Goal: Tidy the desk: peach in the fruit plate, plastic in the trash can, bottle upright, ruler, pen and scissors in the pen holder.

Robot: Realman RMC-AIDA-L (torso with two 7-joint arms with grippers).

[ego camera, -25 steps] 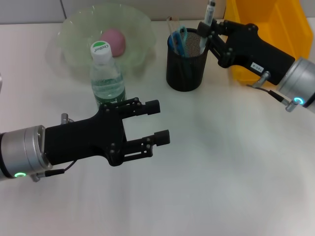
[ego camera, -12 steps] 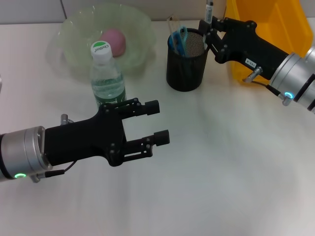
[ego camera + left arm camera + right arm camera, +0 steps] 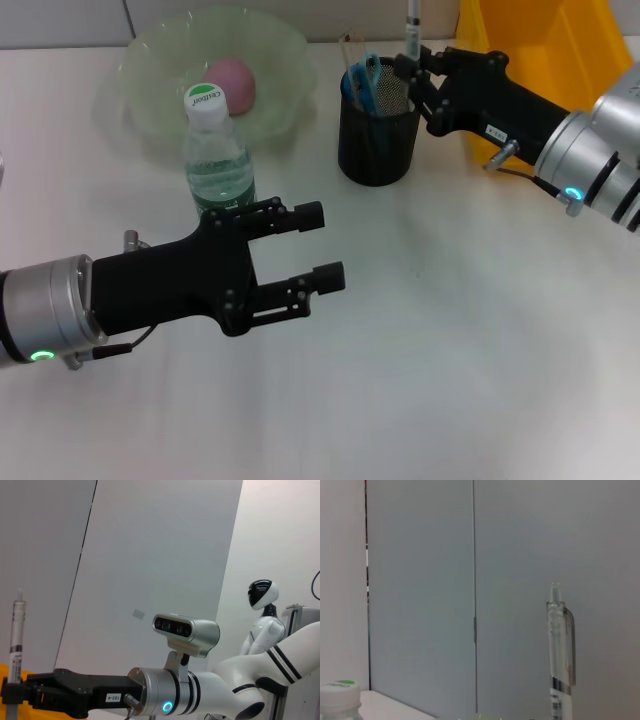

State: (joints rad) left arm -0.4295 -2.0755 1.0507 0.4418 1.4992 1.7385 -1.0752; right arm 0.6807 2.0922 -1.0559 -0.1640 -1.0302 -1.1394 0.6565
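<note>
1. Head view: a black mesh pen holder (image 3: 377,125) is seen near the back of the white desk (image 3: 450,350), with blue-handled scissors (image 3: 364,82) and a clear ruler (image 3: 350,50) stuck in it.
2. A pink peach (image 3: 232,82) is sat in the clear green fruit plate (image 3: 150,70), well left of the holder.
3. A water bottle (image 3: 215,155) is stood upright, just in front of the plate.
4. A yellow bin (image 3: 545,60) is parked right of the holder.
5. The pen (image 3: 411,22) is clamped upright in the right gripper (image 3: 412,75), right over the holder's rim.
6. The left gripper (image 3: 320,250) is held over the desk near the bottle, fingers spread apart, nothing in them.
</note>
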